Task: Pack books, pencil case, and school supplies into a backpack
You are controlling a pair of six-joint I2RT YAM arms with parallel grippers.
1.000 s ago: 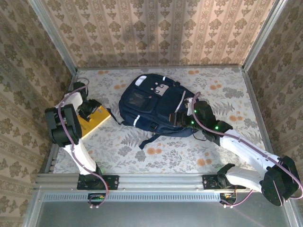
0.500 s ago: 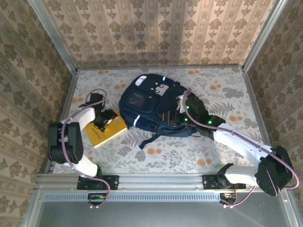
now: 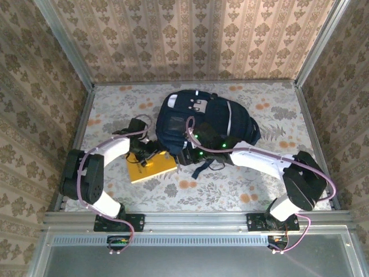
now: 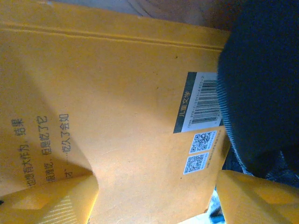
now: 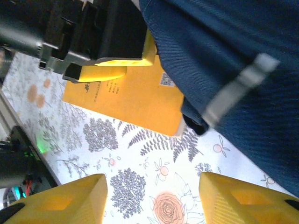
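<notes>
The navy backpack (image 3: 207, 122) lies in the middle of the table. The yellow book (image 3: 151, 167) lies flat at its lower left, one corner touching the backpack's edge. My left gripper (image 3: 148, 157) is on top of this book, open, its yellow fingers (image 5: 103, 72) spread wide over the cover (image 4: 121, 116), with the backpack (image 4: 261, 93) just to the right. My right gripper (image 3: 185, 157) hovers by the backpack's front left corner, open with nothing between its fingers (image 5: 56, 200), over bare cloth. The book (image 5: 126, 100) and backpack (image 5: 224, 56) lie ahead of it.
A floral cloth (image 3: 242, 184) covers the table, with room at the front right. Patterned walls and metal rails (image 3: 81, 121) box it in. A dark backpack strap (image 3: 199, 170) trails toward the front. A white stripe (image 5: 238, 86) crosses the backpack fabric.
My left gripper and the yellow book moved right and forward, up to the backpack. My right gripper swept left along the backpack's front. The backpack shifted slightly back and to the right.
</notes>
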